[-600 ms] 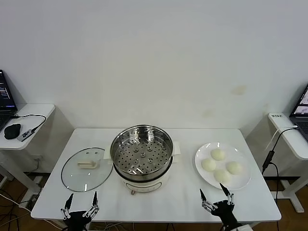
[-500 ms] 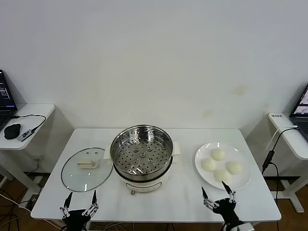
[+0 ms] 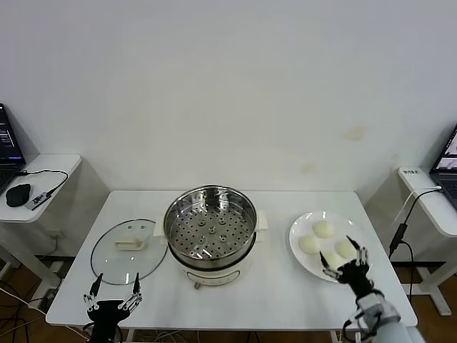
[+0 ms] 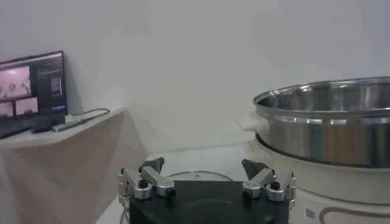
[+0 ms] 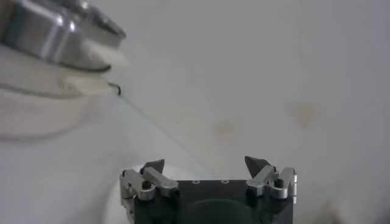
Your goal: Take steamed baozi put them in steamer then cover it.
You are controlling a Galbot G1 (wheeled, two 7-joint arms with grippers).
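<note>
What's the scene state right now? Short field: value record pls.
steamer: table centre, uncovered, perforated tray bare
cover: flat on table, on the steamer's left side
steamed baozi: on white plate, right of steamer; three seen clearly, a fourth partly behind the gripper
right gripper: jaws open, over the plate's near edge, holding nothing
left gripper: jaws open, at table's front edge near the cover
</note>
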